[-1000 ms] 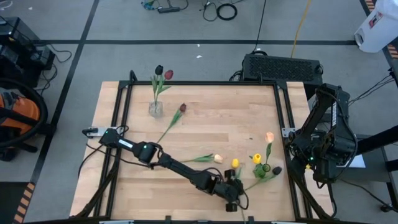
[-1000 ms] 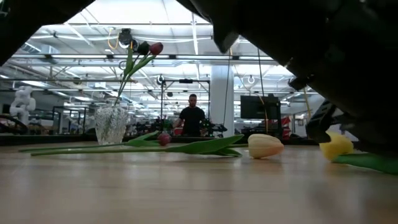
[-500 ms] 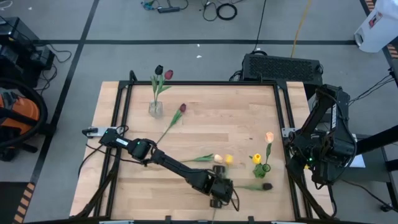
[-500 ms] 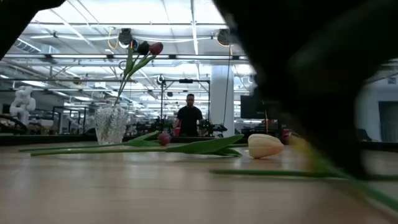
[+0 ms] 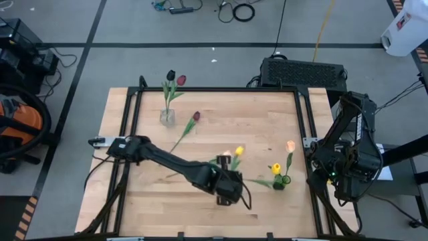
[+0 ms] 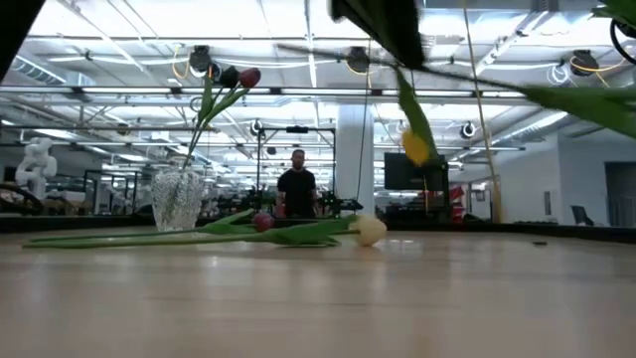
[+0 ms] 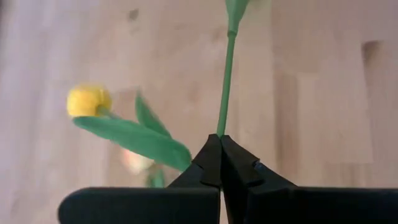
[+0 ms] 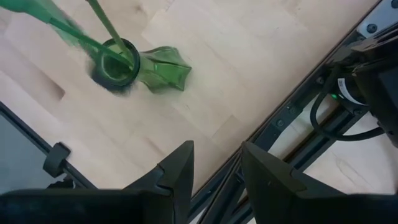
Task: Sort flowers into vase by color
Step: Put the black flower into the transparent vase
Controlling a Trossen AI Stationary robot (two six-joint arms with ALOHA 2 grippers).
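No legible writing or brand marks in any view; the white jug on the floor beyond the table's far right corner carries a label too small to read. High view: left claw sits over the table's near-centre, its fingers not resolvable from above. Left wrist view settles it: jaws fully closed, pinching the green stem of a near-black tulip, head out of frame, a blurred yellow tulip beside it, one leaf spread across the fingers. Low view shows what the overhead cannot: that tulip is lifted clear of the table, stem and leaves cut off by the frame. On the table: clear glass vase near the far left corner holding a near-black and a dark red tulip; a loose dark red tulip beside it; a cream tulip lying flat mid-table; green vase near the right edge with a yellow and a peach tulip. Right claw parked off the right edge, fingers apart, empty. A person stands in the room behind.
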